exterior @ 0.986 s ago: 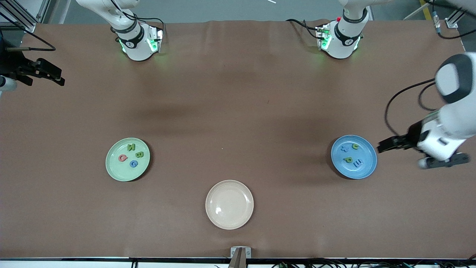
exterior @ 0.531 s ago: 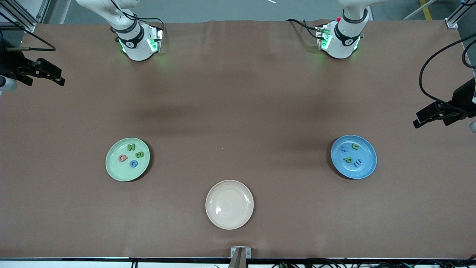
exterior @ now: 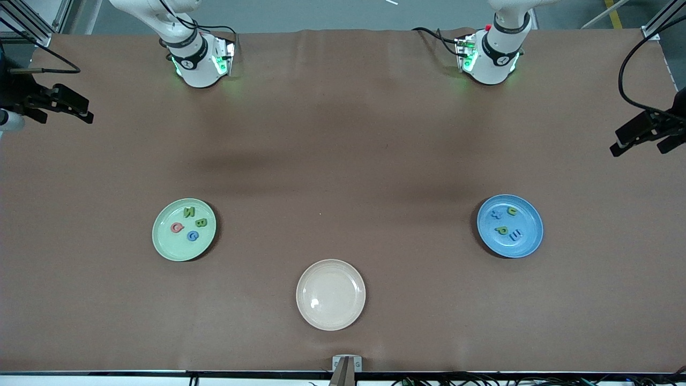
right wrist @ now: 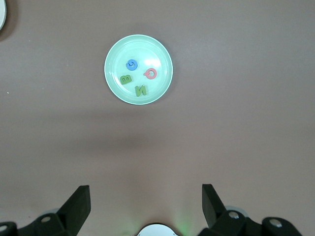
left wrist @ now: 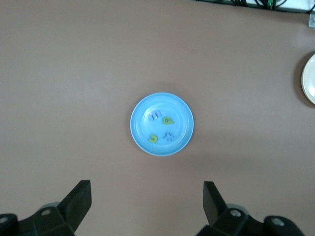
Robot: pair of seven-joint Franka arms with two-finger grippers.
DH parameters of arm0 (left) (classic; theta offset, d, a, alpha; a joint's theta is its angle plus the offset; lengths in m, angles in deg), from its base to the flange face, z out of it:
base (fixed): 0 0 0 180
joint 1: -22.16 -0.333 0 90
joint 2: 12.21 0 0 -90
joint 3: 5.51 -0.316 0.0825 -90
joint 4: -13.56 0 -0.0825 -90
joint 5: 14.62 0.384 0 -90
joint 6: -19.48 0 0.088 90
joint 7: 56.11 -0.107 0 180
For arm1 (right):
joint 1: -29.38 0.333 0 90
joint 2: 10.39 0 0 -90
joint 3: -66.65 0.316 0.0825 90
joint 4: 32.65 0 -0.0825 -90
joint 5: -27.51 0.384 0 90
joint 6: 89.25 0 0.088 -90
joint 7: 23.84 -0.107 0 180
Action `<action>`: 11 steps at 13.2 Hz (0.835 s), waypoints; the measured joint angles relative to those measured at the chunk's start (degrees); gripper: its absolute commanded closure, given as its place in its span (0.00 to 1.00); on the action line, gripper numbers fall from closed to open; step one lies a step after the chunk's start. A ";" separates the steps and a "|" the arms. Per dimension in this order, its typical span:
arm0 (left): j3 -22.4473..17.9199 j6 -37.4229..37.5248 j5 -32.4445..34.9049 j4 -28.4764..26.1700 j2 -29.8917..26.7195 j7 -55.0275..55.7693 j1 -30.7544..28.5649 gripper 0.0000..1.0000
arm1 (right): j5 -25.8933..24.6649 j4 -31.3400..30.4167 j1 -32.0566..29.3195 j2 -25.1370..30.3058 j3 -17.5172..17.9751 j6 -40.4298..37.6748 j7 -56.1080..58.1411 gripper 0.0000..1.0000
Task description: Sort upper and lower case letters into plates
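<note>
The pale mint green plate (exterior: 169, 244) lies toward the right arm's end of the table and holds several letters (exterior: 188, 224). Among them are a green N (right wrist: 141, 90), a green B (right wrist: 126, 78), a blue G (right wrist: 131, 64) and a red letter (right wrist: 150, 73). The sky blue plate (exterior: 522, 244) lies toward the left arm's end. It holds several letters (exterior: 504, 224), green (left wrist: 168, 121) and blue (left wrist: 155, 116). My left gripper (exterior: 624, 140) hangs open and empty over the table's edge at its own end. My right gripper (exterior: 83, 110) waits open and empty over its end.
A cream-beige plate (exterior: 330, 316) with nothing in it lies between the two plates, nearest the front camera. The two arm bases (exterior: 201, 64) (exterior: 490, 61) stand along the table's back edge. Brown table cover (exterior: 343, 161) lies bare in the middle.
My left arm has swung up and away from beside the blue plate, out toward the table's end. The right arm, the plates and the letters have not moved.
</note>
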 measured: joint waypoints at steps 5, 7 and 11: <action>-4.16 4.86 0.33 1.98 -0.04 -0.68 5.35 0.00 | 0.00 0.00 0.00 0.00 0.02 -0.13 0.00 0.00; -12.43 4.89 0.66 1.98 0.22 -0.68 13.88 0.00 | 0.00 0.00 0.00 0.00 0.02 -0.23 0.00 0.00; -18.24 4.88 0.70 1.98 0.80 -0.68 19.50 0.00 | 0.00 0.00 0.00 0.00 0.02 -0.25 0.00 0.00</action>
